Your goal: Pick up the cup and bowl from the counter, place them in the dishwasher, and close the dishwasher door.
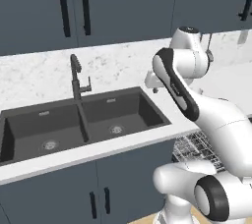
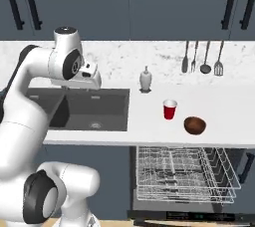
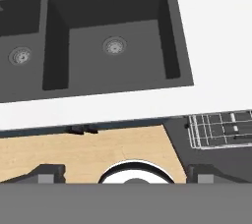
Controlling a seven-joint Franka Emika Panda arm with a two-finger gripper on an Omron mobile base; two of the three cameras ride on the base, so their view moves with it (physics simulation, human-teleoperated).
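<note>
Cup (image 2: 170, 109) stands upright on the counter (image 2: 229, 116), right of the sink (image 2: 82, 109), with the bowl (image 2: 194, 125) near it on the side away from the sink. Below them the dishwasher (image 2: 184, 206) is open, rack (image 2: 184, 173) pulled out. Gripper (image 3: 126, 176) hangs released in front of the sink, holding nothing.

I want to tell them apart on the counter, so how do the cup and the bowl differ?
The cup is red with a white rim and inside; the bowl is dark brown. The cup is tall and tapered; the bowl is low, round and wider. The cup stands nearer the sink; the bowl sits further right. Both stand upright on the counter, apart.
</note>
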